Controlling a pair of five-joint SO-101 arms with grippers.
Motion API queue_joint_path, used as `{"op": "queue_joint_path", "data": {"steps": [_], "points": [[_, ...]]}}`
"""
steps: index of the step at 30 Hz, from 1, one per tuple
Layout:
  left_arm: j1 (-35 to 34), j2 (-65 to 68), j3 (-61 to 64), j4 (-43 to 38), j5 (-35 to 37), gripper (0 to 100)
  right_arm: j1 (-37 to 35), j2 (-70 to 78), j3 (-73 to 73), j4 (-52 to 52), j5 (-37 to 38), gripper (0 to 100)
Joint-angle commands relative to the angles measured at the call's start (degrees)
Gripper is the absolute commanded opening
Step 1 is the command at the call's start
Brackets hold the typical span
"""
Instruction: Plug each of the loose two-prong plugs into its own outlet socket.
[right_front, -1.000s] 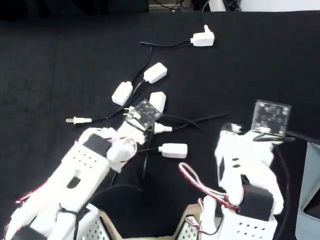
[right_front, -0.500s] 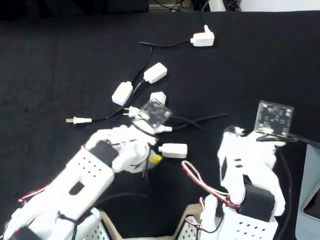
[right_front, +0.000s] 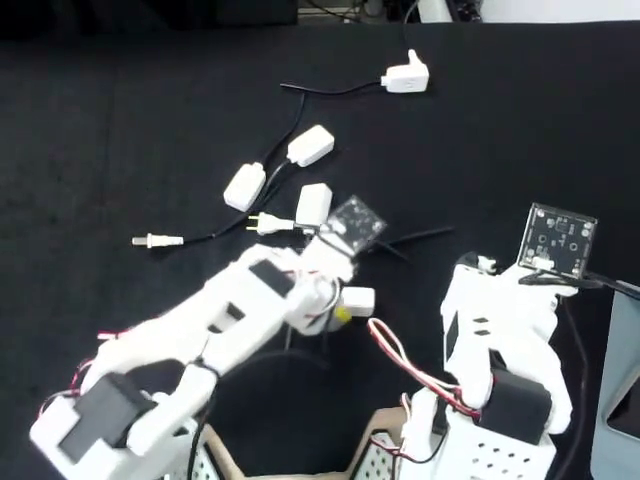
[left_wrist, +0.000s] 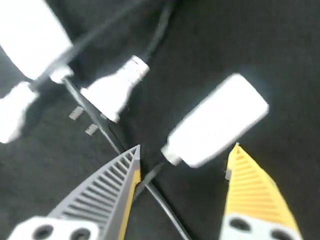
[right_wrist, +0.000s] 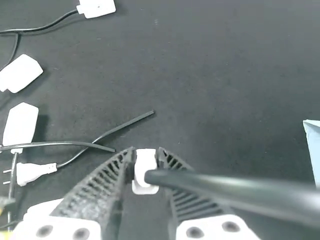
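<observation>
Straddling a white socket block (left_wrist: 215, 127), the left gripper (left_wrist: 185, 150) holds its fingers (left_wrist: 250, 185) spread wide, mid-frame in the high view. It looks light, hard and smooth, best pinched across its flat long sides, minding the cord (left_wrist: 150, 175). Lower right, the right gripper (right_wrist: 145, 150) clamps a small white plug (right_wrist: 145, 172).

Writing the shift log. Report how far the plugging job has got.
Done: one plug is in the far socket block; a plug and a thinner plug lie loose, prongs bare. In hand: the left gripper is open around a white block; the right gripper is shut on a small white piece. Left: every other plug-in.
</observation>
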Motion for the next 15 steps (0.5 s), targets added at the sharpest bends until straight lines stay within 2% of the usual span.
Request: {"op": "queue_joint_path", "data": {"steps": [1,15], "points": [[-2.5,3.1,-7.9,-1.1,0.8,28,0.4,-0.2,0.7,0.0,0.6,1.3],[-4.1,2.8,-9.7,-0.8,-1.3,28,0.4,-0.2,0.9,0.0,0.4,1.3]]}}
